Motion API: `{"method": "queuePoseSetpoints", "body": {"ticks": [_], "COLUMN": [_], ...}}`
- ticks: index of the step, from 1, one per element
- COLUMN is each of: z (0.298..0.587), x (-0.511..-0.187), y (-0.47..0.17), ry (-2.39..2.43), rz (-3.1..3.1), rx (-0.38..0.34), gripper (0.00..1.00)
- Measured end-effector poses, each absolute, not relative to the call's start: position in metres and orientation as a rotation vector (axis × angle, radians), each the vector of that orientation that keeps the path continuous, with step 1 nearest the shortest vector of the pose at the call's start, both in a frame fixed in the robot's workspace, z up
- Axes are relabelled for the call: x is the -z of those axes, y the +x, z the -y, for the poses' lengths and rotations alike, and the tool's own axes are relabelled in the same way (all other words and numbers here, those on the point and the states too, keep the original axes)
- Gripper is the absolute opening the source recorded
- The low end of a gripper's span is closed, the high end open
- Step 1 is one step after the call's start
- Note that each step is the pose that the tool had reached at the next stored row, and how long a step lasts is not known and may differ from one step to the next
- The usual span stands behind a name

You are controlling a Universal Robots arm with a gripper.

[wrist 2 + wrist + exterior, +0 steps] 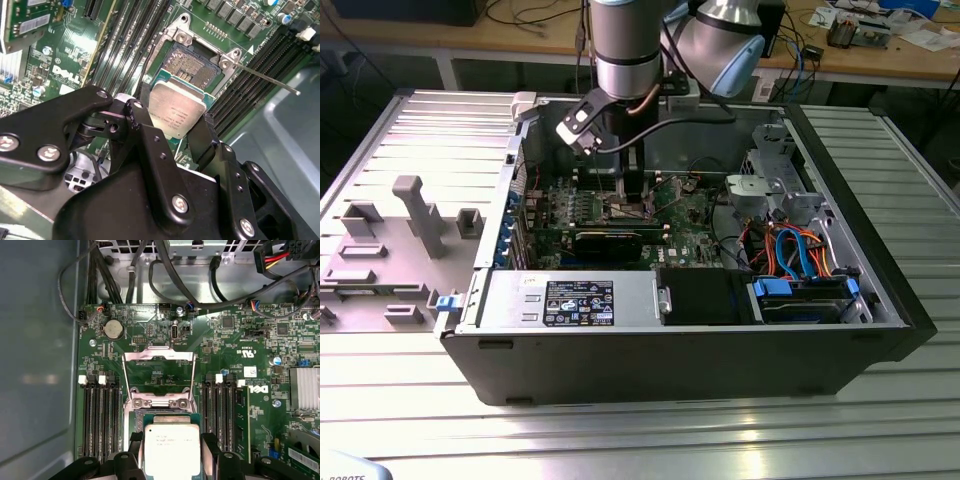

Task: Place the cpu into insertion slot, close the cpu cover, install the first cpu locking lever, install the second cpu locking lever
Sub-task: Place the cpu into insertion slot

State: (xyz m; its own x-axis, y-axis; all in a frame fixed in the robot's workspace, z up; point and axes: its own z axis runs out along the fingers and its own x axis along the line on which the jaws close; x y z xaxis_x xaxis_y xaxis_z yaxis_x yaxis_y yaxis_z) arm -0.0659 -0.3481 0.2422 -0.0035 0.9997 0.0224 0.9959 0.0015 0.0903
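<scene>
The flat, silver-grey square cpu point(177, 112) is clamped by the black pincer point(174, 120) just by the dark insertion slot point(192, 67); the thin metal cpu cover point(158, 356) is raised.

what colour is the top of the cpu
Silver-grey metal with a thin green border. The cpu shows best in the second wrist view.
</scene>
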Motion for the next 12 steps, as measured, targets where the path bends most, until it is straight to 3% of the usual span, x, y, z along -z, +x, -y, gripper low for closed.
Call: {"method": "queuePoseSetpoints", "body": {"ticks": [12], "z": [0.3437], "x": [-0.2303], "y": [-0.0672], "ry": [2.183], "rz": [-2.188], "rx": [-0.124], "gripper": [0.55]}}
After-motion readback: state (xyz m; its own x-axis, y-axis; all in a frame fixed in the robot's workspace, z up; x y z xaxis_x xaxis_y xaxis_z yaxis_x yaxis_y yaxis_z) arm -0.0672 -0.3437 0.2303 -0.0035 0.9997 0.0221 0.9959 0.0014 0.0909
